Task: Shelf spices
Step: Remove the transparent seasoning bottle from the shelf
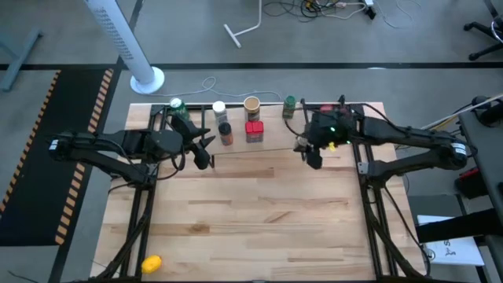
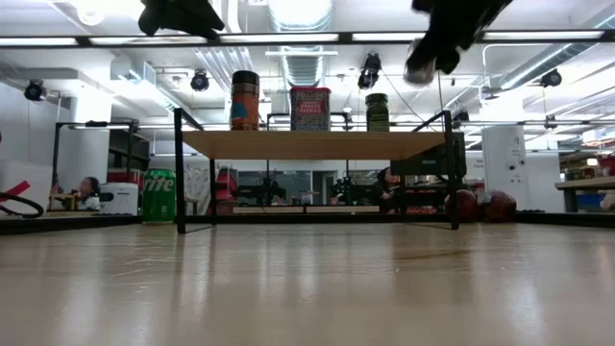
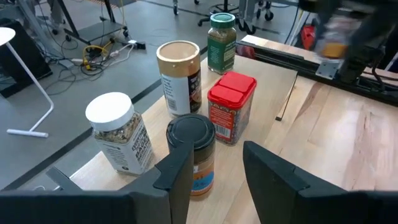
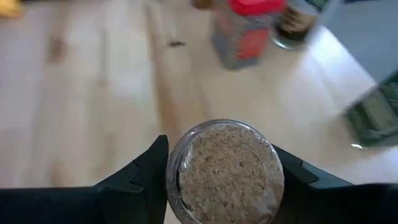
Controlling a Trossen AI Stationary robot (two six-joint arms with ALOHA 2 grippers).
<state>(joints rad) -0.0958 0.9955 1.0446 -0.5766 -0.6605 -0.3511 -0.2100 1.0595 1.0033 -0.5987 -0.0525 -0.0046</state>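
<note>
Two fingers of the right gripper (image 4: 224,180) clamp the small clear jar (image 4: 225,171) above the shelf (image 2: 312,144) (near its right end), while the left gripper (image 3: 214,168) hangs empty, parted, above the dark-capped jar (image 3: 194,152) among five spices shelved.

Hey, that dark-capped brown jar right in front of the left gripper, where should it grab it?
Probably around the body just under the cap. The dark-capped brown jar stands upright at the shelf's front edge, nearest the open left gripper. Coming level from the table side looks best, since the white-capped jar and red tin flank it.
</note>
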